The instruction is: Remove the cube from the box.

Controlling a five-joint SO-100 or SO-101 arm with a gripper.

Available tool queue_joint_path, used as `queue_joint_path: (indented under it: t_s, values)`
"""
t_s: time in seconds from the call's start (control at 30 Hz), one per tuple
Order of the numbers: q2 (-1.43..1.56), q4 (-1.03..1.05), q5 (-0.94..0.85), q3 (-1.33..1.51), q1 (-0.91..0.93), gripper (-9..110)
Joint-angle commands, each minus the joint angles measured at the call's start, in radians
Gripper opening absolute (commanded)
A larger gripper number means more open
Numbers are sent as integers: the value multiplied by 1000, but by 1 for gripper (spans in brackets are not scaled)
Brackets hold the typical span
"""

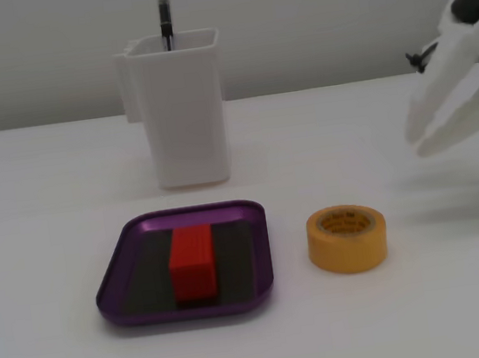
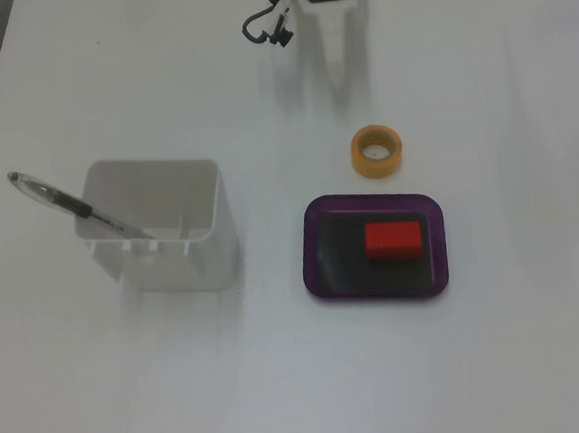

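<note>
In a fixed view from the front, my white plastic gripper (image 1: 413, 140) hangs at the right with fingers closed and empty, well apart from the small ribbed red cube (image 1: 191, 263) lying inside the shallow purple metallic box (image 1: 133, 244), beyond a yellow tape roll (image 1: 347, 237). In a fixed view from above, my gripper (image 2: 335, 72) tapers toward that roll (image 2: 377, 151), the cube (image 2: 393, 238) rests on the box's (image 2: 314, 245) dark flat floor, and a tall white plastic container (image 2: 202, 248) holds a pen (image 2: 78, 208).

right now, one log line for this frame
end effector closed, away from box | cube in box | not yet removed
</note>
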Motion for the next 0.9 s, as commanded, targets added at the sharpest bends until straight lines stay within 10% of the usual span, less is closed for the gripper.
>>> queue_joint_path:
  t_s: [0.0, 0.87]
  values:
    - [23, -6, -6, -156, 0, 1]
    - [-1822, 61, -34, -1443, -146, 21]
